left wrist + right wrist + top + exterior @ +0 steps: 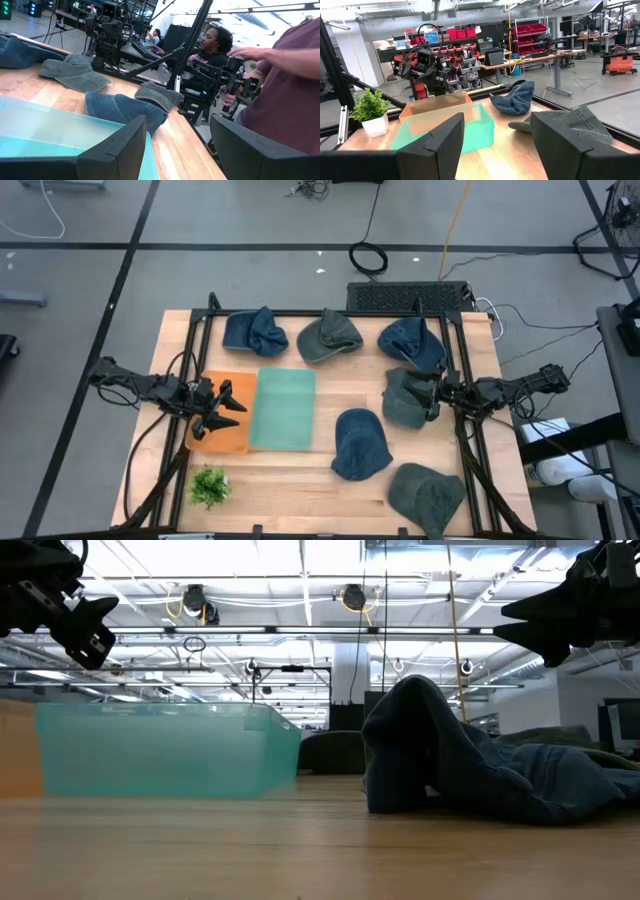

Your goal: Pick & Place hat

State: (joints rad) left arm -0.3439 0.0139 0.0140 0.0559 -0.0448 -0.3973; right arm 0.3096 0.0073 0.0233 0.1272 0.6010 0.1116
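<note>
Teal translucent plastic bin (283, 409) beside your orange bin (222, 432); left gripper (228, 408) and right gripper (418, 395) both hang released.

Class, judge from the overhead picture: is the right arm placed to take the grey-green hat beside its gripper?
Probably yes. The right gripper hangs open at the edge of the grey-green hat, and nothing lies between them. The left gripper waits over the orange bin.
</note>
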